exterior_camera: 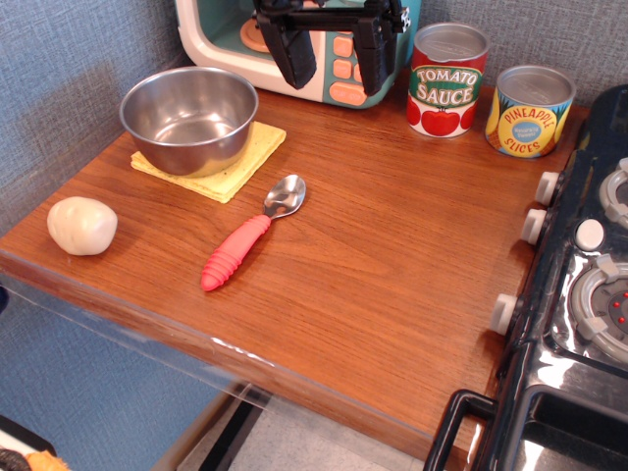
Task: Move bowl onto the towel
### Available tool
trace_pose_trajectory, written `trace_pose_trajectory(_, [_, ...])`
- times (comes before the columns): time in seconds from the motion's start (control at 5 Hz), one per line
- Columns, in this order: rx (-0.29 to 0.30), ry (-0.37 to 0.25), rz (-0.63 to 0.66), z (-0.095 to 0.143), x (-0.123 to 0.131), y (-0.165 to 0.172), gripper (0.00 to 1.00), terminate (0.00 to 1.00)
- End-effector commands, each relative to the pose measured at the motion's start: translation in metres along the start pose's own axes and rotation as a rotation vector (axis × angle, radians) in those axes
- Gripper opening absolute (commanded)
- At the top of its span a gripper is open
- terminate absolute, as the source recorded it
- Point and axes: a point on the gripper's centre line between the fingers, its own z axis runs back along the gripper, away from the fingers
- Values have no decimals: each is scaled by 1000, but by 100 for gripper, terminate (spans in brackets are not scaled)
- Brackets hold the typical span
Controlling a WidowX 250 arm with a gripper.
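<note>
The shiny steel bowl (188,118) stands upright on the pale-yellow towel (243,159) at the back left of the wooden counter. The towel's front and right edges stick out from under it. My gripper (336,67) hangs open and empty above the counter, up and to the right of the bowl, in front of the toy microwave. Its two black fingers (297,61) are spread wide and clear of the bowl.
A toy microwave (221,39) stands at the back. A tomato sauce can (446,80) and a pineapple can (529,111) stand at the back right. A red-handled spoon (251,235) and a beige lump (81,225) lie in front. A black stove (589,275) borders the right.
</note>
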Motion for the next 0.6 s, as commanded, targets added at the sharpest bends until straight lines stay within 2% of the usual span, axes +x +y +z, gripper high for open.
trace_pose_trajectory(0.0, [32, -81, 51, 20, -43, -18, 100, 0])
trace_pose_trajectory(0.2, [32, -81, 51, 20, -43, -18, 100, 0])
trace_pose_trajectory(0.4, [32, -81, 51, 20, -43, -18, 100, 100])
